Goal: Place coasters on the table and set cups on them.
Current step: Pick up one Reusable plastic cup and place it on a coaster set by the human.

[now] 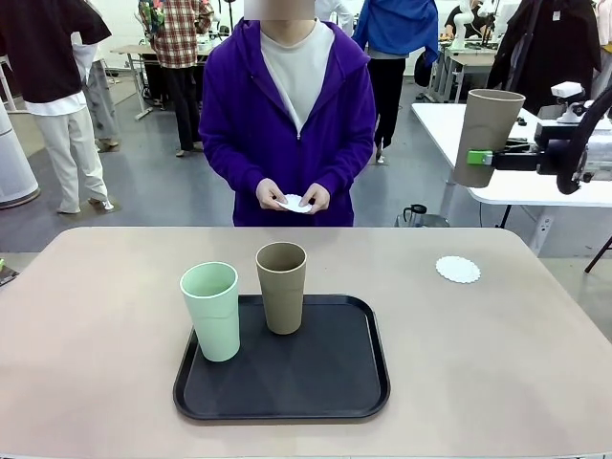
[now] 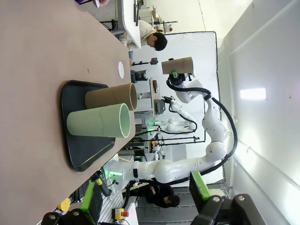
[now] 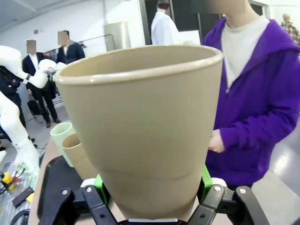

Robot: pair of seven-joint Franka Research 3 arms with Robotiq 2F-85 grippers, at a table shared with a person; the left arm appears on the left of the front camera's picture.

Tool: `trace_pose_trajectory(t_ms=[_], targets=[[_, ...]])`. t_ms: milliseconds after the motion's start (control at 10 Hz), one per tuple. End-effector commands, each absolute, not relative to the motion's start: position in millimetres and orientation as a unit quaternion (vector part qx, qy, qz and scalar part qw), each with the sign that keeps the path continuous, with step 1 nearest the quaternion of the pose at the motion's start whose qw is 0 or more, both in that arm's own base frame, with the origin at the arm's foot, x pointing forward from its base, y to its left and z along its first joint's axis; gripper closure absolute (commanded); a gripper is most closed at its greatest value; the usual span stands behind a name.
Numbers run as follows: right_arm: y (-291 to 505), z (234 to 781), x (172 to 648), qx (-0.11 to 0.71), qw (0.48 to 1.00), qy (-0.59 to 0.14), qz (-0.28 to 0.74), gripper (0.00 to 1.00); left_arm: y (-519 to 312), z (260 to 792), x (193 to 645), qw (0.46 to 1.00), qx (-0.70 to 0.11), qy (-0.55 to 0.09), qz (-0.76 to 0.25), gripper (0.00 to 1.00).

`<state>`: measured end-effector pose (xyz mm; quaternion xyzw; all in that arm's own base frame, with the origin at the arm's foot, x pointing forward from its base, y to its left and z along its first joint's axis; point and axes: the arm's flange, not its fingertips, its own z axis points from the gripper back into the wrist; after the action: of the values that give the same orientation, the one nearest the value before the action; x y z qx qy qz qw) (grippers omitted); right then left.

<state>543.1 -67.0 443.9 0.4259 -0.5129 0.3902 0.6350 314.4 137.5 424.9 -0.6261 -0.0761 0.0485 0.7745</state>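
My right gripper (image 1: 481, 156) is shut on a brownish-tan cup (image 1: 489, 134), held upright high above the table's far right; in the right wrist view that cup (image 3: 145, 122) stands between the green pads (image 3: 99, 182). One lacy white coaster (image 1: 458, 269) lies on the beige table (image 1: 96, 316) below it. A mint green cup (image 1: 212, 311) and a second tan cup (image 1: 281, 287) stand on the black tray (image 1: 282, 402). The person's hands hold white coasters (image 1: 295, 202) at the far edge. My left gripper (image 2: 145, 194) is open, back from the table, facing the mint cup (image 2: 96, 123) and the tan cup (image 2: 110, 96).
A white rectangular table (image 1: 449, 115) stands beyond the far right corner, just behind the held cup. The person in a purple hoodie (image 1: 287, 124) stands at the far middle edge. Bare tabletop lies left, right and in front of the tray.
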Motion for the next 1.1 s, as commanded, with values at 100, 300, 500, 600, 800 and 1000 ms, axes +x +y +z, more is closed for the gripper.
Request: trace_pose_trajectory(t_ms=[100, 300, 500, 600, 800, 1000], targets=[[-94, 446, 554, 0.399, 0.650, -0.530, 0.371, 0.17, 137, 426, 315, 0.771, -0.630, -0.081, 0.048, 0.00], [-105, 441, 560, 0.391, 0.663, -0.529, 0.357, 0.17, 137, 426, 315, 0.771, -0.630, -0.081, 0.048, 0.00], [-106, 441, 550, 0.394, 0.658, -0.526, 0.368, 0.17, 137, 426, 315, 0.771, -0.630, -0.081, 0.048, 0.00], [-106, 441, 550, 0.394, 0.658, -0.526, 0.368, 0.17, 137, 426, 315, 0.771, -0.630, -0.081, 0.048, 0.00], [-106, 441, 550, 0.394, 0.658, -0.526, 0.368, 0.17, 137, 426, 315, 0.771, -0.630, -0.081, 0.048, 0.00], [-106, 441, 550, 0.394, 0.658, -0.526, 0.368, 0.17, 137, 426, 315, 0.771, -0.630, -0.081, 0.048, 0.00]])
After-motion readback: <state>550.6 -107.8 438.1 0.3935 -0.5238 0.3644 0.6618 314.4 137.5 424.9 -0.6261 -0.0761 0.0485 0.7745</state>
